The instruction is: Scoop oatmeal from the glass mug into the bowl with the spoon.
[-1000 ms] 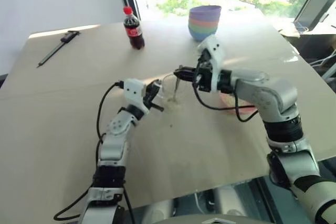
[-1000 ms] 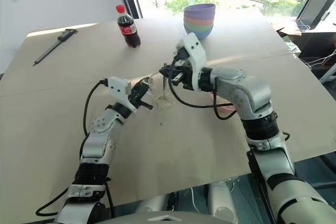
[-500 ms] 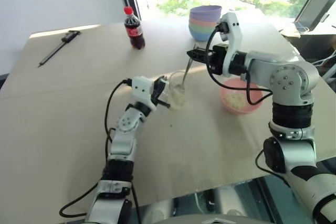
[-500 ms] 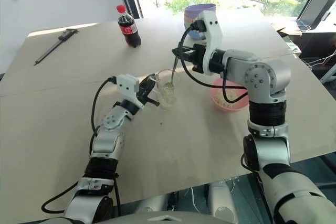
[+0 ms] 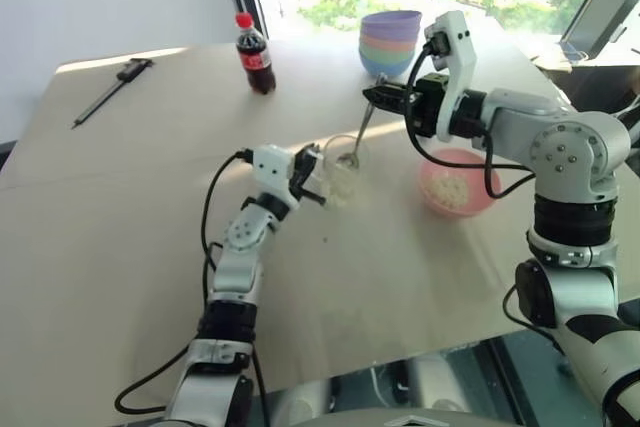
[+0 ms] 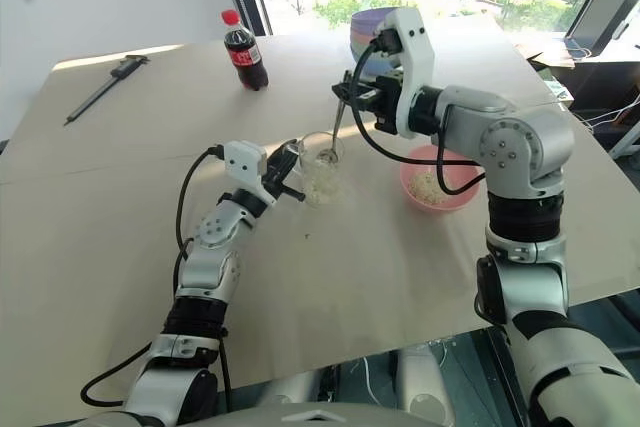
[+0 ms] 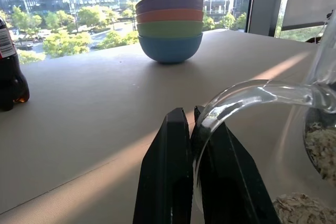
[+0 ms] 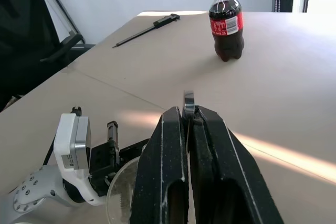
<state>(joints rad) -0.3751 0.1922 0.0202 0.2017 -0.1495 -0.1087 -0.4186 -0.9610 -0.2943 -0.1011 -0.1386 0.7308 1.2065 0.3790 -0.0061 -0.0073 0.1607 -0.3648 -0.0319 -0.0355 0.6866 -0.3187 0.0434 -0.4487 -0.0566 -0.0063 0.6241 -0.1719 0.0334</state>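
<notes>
My two head cameras look forward and down over my arms from above, taking in the whole table (image 5: 120, 247) out to the windows behind it. Side by side, they share almost the same scene: the cola bottle (image 5: 254, 55), the stack of bowls (image 5: 390, 42), the glass mug (image 6: 321, 168) and the pink bowl (image 6: 438, 179).

The camera on my left wrist sits low, close over the tabletop, looking along my left gripper (image 7: 191, 129) past the mug's handle (image 7: 247, 95) toward the stacked bowls (image 7: 170, 24).

The camera on my right wrist rides higher, looking along my right gripper (image 8: 187, 116) back across the table at the bottle (image 8: 226, 19) and the long black tool (image 8: 147, 29). It also catches my left gripper (image 8: 113, 148) at the mug's rim (image 8: 123, 195), the area both wrist views share.
</notes>
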